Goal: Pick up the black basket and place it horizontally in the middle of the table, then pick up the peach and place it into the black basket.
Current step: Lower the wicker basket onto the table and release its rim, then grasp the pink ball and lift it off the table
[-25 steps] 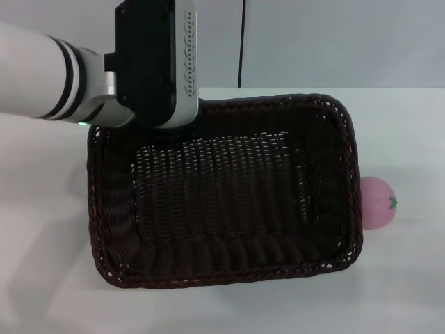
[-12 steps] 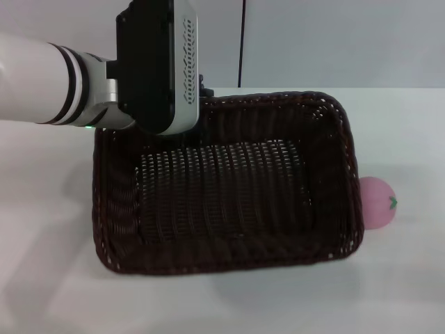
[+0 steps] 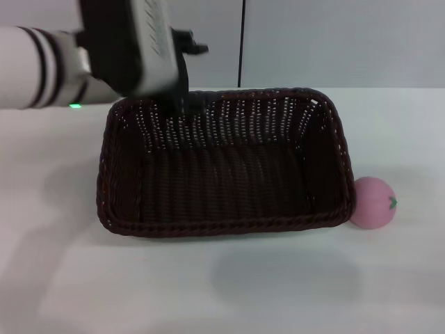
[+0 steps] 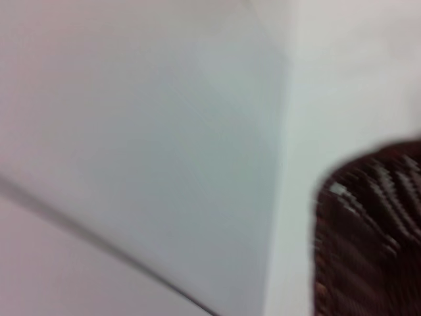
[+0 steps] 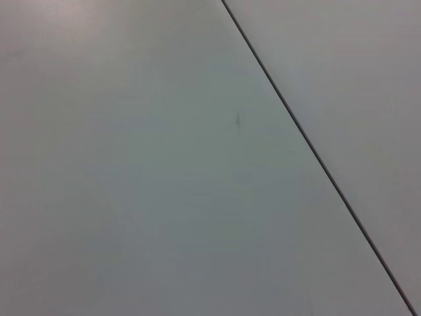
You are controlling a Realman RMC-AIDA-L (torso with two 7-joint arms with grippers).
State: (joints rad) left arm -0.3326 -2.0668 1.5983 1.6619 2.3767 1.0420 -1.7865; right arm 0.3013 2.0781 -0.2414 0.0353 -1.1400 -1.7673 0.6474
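Dark woven wicker rectangular basket [image 3: 222, 163] sits on the white table [image 3: 208, 292]; small pink round peach [image 3: 373, 202] touches its 3 o'clock corner. Left gripper [image 3: 182, 104] is at its 11 o'clock rim, grip state unclear.

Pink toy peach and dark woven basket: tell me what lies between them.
Nothing. In the head view the small round pink toy peach sits on the white table right against the outer right wall of the dark woven wicker basket; no gap shows.
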